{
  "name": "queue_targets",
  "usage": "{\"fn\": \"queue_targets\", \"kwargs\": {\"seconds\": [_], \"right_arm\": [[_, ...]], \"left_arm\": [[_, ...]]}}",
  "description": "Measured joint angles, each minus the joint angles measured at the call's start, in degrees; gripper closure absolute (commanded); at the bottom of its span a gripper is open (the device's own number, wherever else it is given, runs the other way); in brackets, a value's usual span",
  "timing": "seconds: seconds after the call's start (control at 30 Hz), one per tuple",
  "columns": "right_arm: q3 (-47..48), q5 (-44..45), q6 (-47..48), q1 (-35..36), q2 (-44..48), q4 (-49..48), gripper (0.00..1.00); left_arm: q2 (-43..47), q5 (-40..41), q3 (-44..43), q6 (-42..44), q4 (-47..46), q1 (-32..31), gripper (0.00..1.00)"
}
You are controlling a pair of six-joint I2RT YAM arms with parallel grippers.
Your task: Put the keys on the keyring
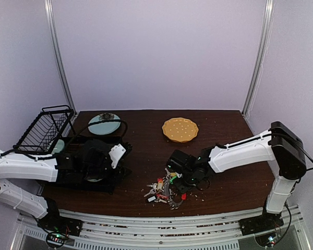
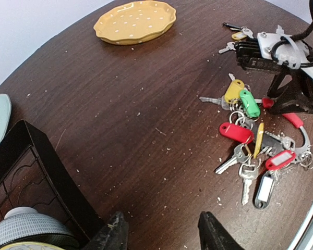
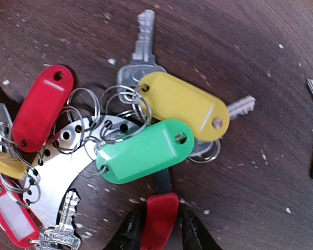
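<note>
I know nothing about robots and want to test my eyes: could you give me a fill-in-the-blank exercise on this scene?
The right gripper pinches the ___ section of the keyring. The left gripper is open and holds ___. The spotted plate beyond the keys is ___ in colour.
Missing words: red; nothing; yellow.

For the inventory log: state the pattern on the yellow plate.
The plate is yellow with small white dots, clearest in the left wrist view.
</note>
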State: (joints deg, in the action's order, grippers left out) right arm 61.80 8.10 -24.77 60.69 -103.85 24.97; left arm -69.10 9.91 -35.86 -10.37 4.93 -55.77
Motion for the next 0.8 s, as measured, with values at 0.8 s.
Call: {"fn": "queue_targets", "kwargs": {"seconds": [0.8], "right_arm": [[-6.73,-4.55,1.73,-21.29,23.08,13.55,0.36]], "left_arm": [[0.22,1.01,-1.44,6.25,1.22,3.58,0.46]]}}
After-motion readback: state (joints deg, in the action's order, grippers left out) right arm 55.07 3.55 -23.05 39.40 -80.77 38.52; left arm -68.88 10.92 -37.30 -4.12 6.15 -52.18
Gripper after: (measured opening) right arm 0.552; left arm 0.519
